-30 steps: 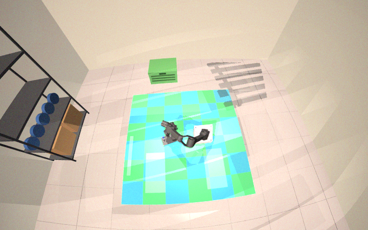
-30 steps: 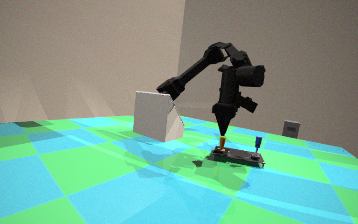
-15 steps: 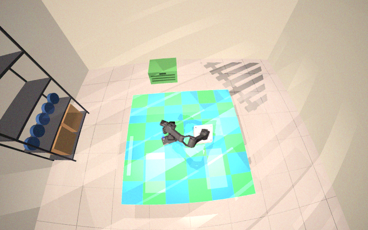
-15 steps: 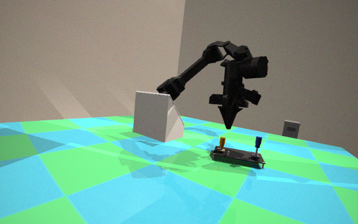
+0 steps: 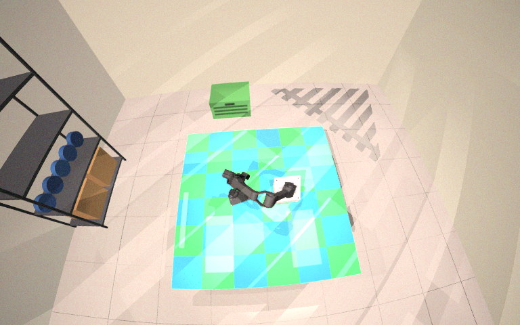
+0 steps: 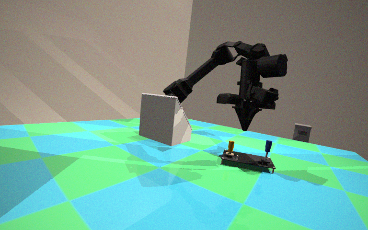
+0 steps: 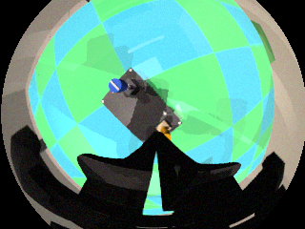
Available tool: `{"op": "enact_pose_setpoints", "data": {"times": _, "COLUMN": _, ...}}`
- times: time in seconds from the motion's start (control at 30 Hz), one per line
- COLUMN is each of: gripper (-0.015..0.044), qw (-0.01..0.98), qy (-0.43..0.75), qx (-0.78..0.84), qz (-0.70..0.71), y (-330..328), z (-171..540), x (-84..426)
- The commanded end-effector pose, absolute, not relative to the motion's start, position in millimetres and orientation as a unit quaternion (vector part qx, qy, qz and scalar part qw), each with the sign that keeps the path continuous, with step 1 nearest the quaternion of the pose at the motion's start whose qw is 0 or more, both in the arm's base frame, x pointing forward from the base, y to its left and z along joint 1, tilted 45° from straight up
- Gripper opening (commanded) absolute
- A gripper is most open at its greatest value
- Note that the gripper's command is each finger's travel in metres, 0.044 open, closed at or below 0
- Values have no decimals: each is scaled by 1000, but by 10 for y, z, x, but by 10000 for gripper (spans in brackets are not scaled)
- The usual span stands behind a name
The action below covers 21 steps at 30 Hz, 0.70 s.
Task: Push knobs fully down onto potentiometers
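Note:
The dark circuit board (image 6: 245,159) (image 7: 135,107) stands on short legs. An orange knob (image 6: 231,146) (image 7: 166,135) sits low at one end, close against its pale potentiometer (image 6: 229,154). A blue knob (image 6: 268,145) (image 7: 115,86) stands high at the other end, with bare shaft showing between it and its dark potentiometer (image 6: 264,160) (image 7: 133,88). My gripper (image 6: 245,129) (image 7: 156,135) is shut and empty, pointing down above the board, higher than both knobs and, in the exterior view, between them. In the wrist view its tips partly cover the orange knob. In the top view the arm hides both knobs.
A grey-white wedge-shaped block (image 6: 157,116) stands by the arm's base. The table (image 5: 249,268) has a green and blue checker top. A green cabinet (image 5: 229,93) stands behind the table, and a shelf rack (image 5: 32,149) with blue round things stands at the left.

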<state>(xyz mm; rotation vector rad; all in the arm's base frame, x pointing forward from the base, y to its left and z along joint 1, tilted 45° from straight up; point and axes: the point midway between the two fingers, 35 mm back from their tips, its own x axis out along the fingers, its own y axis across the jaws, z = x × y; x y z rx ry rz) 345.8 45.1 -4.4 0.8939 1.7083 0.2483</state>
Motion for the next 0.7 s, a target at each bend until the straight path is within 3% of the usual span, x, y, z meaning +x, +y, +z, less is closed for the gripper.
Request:
{"op": "enact_pose_setpoints", "data": {"times": 0.0, "gripper": 0, "qw": 527, "qy": 734, "qx": 425, "qz": 46, "y": 457, "z": -36, "x": 3523}}
{"op": "enact_pose_setpoints", "data": {"times": 0.67, "gripper": 0, "qw": 348, "qy": 711, "qx": 576, "qz": -204, "y": 476, "z": 75, "x": 3770}}
